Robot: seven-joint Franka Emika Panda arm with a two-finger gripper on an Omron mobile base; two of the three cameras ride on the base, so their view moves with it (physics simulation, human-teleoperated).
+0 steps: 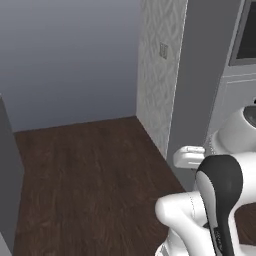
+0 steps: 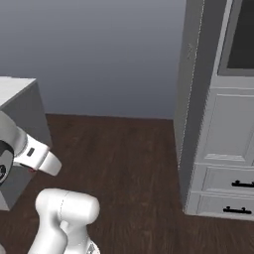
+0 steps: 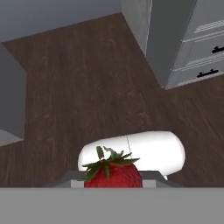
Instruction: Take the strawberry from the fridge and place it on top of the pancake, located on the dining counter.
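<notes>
In the left base view, a dark grey panel stands at the left edge, with dark wood floor running to the grey-blue wall behind. A patterned pale wall with a small switch plate comes next, then a tall grey side panel, and at the right the light-grey cabinets. The white arm rises in the lower right corner.

In the right base view, the corner of the counter, white on top with grey sides, sits at the left, with part of the arm in front of it. The floor spreads across the middle. At the right are the light-grey cabinets, with two drawers carrying black handles.

In the hand view, a grey panel is at the left, and the floor lies well below. The strawberry, red with a green leafy cap, sits at the bottom centre between the jaws, which are closed on it. Beneath it is a white rounded part of the robot. The drawers with black handles are at the upper right.
</notes>
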